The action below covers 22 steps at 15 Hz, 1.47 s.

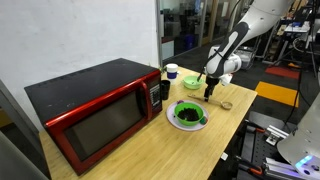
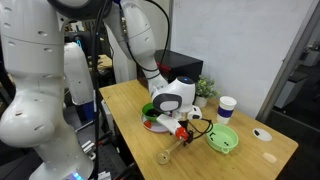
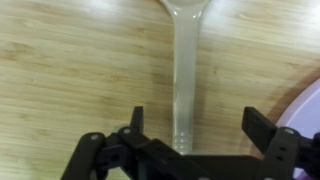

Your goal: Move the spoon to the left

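The clear plastic spoon (image 3: pixel 183 70) lies flat on the wooden table, its handle running up the wrist view and its round bowl cut off at the top edge. My gripper (image 3: pixel 197 120) is open, with one finger on each side of the handle and not touching it. In an exterior view the gripper (image 1: pixel 210 92) points down at the spoon's handle. In an exterior view the spoon (image 2: pixel 166 154) lies in front of the gripper (image 2: pixel 183 131).
A red microwave (image 1: pixel 95 110) stands on the table. A green bowl with dark contents (image 1: pixel 188 115) sits near the gripper, and it also shows in an exterior view (image 2: pixel 223 139). A paper cup (image 1: pixel 171 71) and a second green bowl (image 1: pixel 190 83) stand behind. A pale rim (image 3: pixel 312 105) shows at the wrist view's right edge.
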### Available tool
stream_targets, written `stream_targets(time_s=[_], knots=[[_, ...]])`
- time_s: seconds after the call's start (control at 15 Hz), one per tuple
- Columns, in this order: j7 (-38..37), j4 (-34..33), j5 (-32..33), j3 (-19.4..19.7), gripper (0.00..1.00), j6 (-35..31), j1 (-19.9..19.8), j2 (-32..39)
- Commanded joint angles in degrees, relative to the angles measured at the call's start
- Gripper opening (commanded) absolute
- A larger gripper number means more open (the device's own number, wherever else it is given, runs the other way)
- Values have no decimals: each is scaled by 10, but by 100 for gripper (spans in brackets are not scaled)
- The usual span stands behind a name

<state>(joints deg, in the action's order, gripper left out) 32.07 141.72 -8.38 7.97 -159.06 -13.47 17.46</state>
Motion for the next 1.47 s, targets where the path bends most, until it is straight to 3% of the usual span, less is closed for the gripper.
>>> stream_targets(time_s=[0.0,1.4], knots=[[-7,0,21,-18,100,-13,-25,4],[5,38,15,-39,100,-37,-54,5]])
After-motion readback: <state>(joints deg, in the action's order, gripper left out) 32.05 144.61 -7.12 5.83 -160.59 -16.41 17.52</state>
